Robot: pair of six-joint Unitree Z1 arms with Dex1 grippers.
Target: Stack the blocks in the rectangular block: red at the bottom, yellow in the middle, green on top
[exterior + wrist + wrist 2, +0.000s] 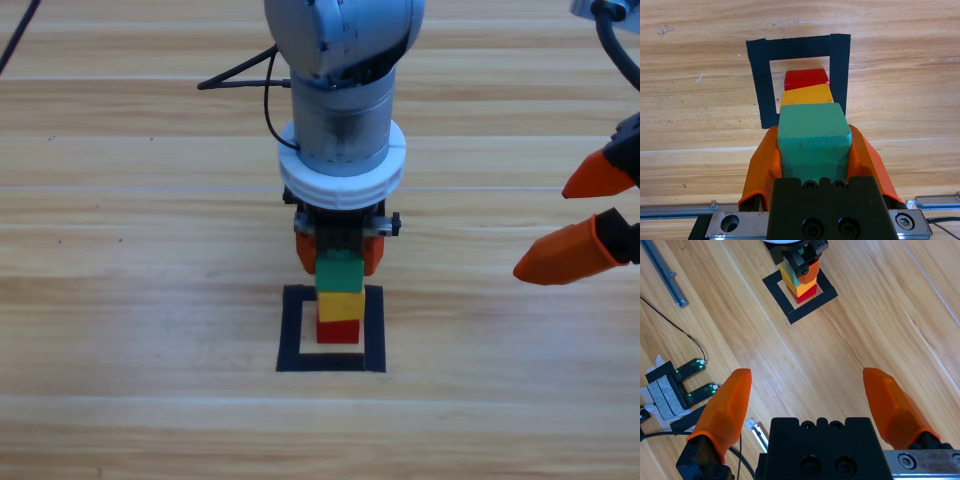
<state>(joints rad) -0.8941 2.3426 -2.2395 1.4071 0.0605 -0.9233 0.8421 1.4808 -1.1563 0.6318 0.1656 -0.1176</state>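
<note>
Green [813,134], clamped between the jaws of the left gripper [340,255], sits on yellow [340,305], which sits on red [338,331] inside the rectangular block [290,330] just ahead of that gripper. The placing step looks nearly done, and the next move calls for parting the jaws and lifting clear without nudging the stack. Whether green fully rests on yellow is hard to tell; the right gripper [585,220] waits well off to the side, jaws spread.

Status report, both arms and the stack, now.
Left gripper shut on green cube, atop yellow cube and red cube inside tape outline. Right gripper open, off to the right side. Nothing in the way.
</note>
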